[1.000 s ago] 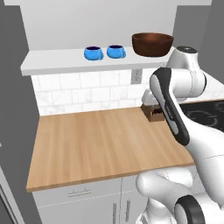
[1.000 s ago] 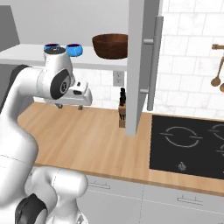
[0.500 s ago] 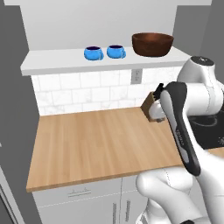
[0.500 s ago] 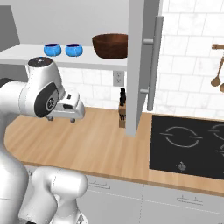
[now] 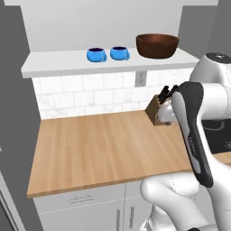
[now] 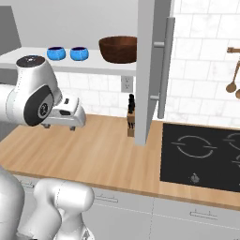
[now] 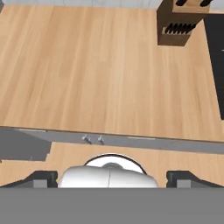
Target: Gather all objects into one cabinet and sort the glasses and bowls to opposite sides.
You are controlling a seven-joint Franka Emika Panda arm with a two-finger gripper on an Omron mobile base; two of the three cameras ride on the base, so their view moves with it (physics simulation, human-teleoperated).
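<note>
Two bright blue cups stand side by side on the white floor of the open cabinet, left of the wide dark brown bowl. From the right base view, the cups and the bowl sit in the same order. My gripper hangs well below the shelf, pointing down over the wooden counter. In the hand view its fingertips stand wide apart, so the gripper is open with nothing between them.
A knife block stands at the back of the wooden counter. The open grey cabinet door with its silver bar handle juts out above it. A black cooktop lies to the right.
The arm has drawn back and down from the shelf toward the base, and the hand now points at the counter. Cups and bowl have not moved.
</note>
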